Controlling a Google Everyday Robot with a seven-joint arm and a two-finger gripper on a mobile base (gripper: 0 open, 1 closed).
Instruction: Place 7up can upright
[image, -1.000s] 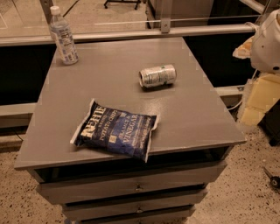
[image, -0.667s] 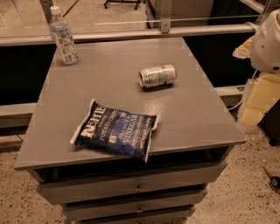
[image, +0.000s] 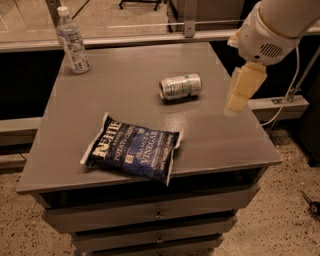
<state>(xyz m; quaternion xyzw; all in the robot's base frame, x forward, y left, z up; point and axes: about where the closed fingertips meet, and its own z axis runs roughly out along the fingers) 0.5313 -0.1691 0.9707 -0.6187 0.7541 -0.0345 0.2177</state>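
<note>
7up can (image: 180, 86) is lying on its side near the middle of the table (image: 125, 65), silvery with a pale green-and-white label. A capped water bottle (image: 72, 42) is standing far left. The gripper (image: 237, 97) is hanging just right of the can, apart from it; it is wide open.

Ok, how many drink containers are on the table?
2 on the table: a can on its side near the middle, a water bottle standing at the far left corner. The gripper hangs above the right side.
</note>
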